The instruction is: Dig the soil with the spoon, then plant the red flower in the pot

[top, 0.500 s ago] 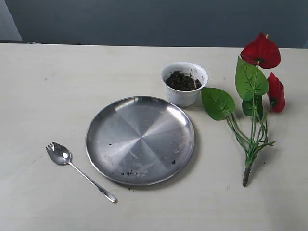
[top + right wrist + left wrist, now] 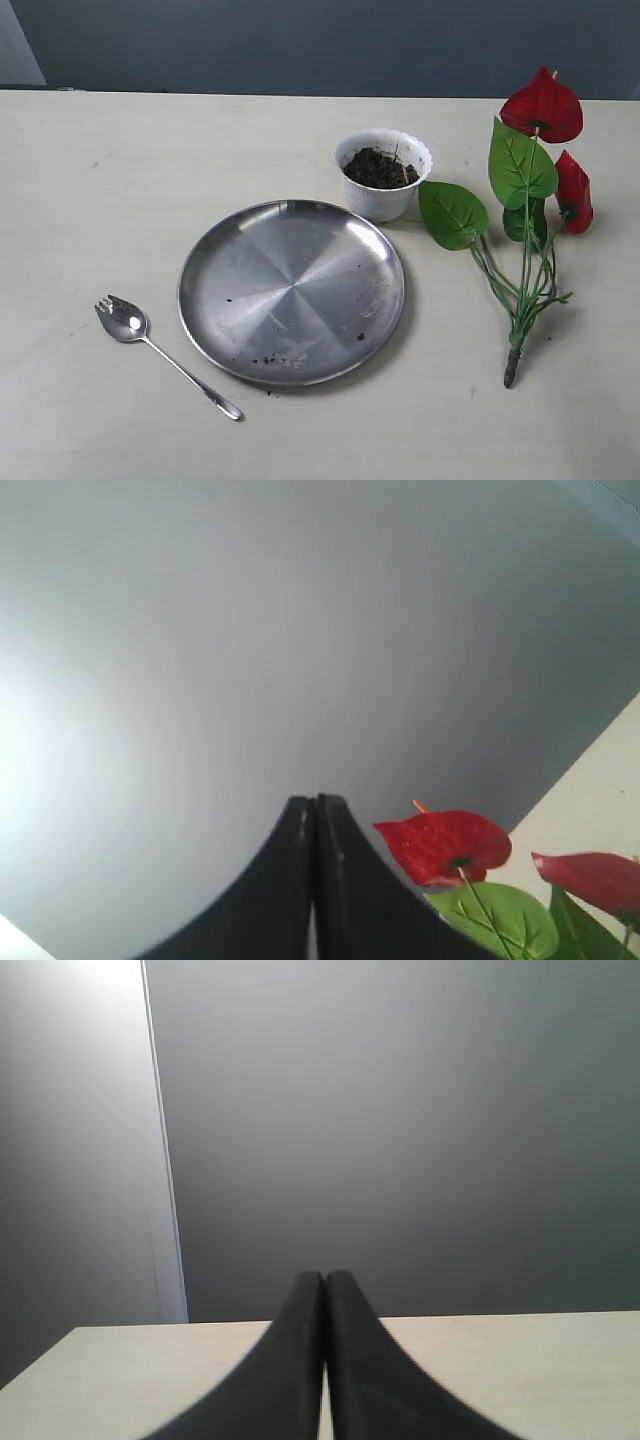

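Nothing had changed: both your jaws stayed closed and empty, the small shiny silver metal spoon (image 2: 175, 365) untouched, digging unstarted.

Small round white pot (image 2: 384, 206), wavy scalloped rim. Crumbly soil (image 2: 378, 168): dark brown-black. Artificial red flower (image 2: 522, 165): glossy red blooms, green veined leaves, brown base. Shiny silver metal spoon (image 2: 165, 355). Round steel plate (image 2: 290, 290): grey, dark specks. Table (image 2: 100, 200): pale cream.

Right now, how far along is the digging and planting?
Nothing looks done yet. The soil sits in the pot, the spoon lies beside the steel plate, the red flower lies flat on the table. Nothing is in hand: left gripper and right gripper are shut, empty. Digging and planting both remain.
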`<state>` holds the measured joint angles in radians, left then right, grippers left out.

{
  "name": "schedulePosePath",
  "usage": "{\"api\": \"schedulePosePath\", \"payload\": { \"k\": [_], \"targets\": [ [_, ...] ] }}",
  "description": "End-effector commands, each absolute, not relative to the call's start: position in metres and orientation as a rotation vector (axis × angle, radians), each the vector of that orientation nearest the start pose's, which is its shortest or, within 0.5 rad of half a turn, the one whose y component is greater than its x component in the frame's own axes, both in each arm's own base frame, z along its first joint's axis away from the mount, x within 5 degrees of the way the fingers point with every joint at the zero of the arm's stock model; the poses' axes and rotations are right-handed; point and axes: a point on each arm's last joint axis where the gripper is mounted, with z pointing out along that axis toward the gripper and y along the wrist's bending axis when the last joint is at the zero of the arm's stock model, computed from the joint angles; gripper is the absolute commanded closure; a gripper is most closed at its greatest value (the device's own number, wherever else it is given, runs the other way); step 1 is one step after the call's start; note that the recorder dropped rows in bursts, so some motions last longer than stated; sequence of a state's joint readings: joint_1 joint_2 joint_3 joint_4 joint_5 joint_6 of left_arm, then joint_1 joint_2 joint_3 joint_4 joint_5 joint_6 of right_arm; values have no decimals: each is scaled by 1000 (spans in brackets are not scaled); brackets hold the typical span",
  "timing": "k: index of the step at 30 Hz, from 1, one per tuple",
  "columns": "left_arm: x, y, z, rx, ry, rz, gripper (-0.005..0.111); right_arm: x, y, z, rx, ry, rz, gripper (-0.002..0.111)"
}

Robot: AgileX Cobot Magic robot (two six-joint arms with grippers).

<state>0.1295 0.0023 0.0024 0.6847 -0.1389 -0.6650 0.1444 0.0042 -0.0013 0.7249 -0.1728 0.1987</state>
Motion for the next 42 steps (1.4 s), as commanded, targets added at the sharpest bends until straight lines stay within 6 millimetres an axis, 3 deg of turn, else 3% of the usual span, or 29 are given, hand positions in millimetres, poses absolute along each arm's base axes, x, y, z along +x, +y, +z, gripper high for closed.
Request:
{"api": "schedulePosePath", "payload": {
  "k": [1, 5, 8, 12, 16, 20, 25, 29, 33, 37, 42],
  "targets": [
    [55, -2, 224, -6, 1368, 42, 106, 53, -10, 230, 682, 1148, 821, 109],
    [55, -2, 224, -6, 1368, 42, 106, 55, 3, 223, 797, 1270, 1061, 109],
    [55, -2, 224, -6, 1368, 42, 106, 47, 15, 241, 628, 1454, 1027, 109],
    [55, -2, 224, -6, 1368, 42, 106, 28, 27, 291, 258, 1502, 911, 109],
    [55, -2, 224, -6, 1368, 42, 106, 27, 44, 342, -54, 1489, 915, 109],
    [55, -2, 224, -6, 1368, 42, 106, 58, 69, 379, -360, 1550, 1012, 109],
    [55, -2, 224, -6, 1368, 42, 106, 113, 98, 401, -649, 1710, 1118, 109],
    [55, -2, 224, -6, 1368, 42, 106, 150, 141, 392, -917, 1881, 1055, 109],
    [55, -2, 224, -6, 1368, 42, 106, 162, 195, 360, -1158, 2086, 830, 109],
    [55, -2, 224, -6, 1368, 42, 106, 151, 262, 322, -1384, 2156, 616, 109],
    [55, -2, 224, -6, 1368, 42, 106, 128, 336, 283, -1586, 2105, 595, 109]
  ]
}}
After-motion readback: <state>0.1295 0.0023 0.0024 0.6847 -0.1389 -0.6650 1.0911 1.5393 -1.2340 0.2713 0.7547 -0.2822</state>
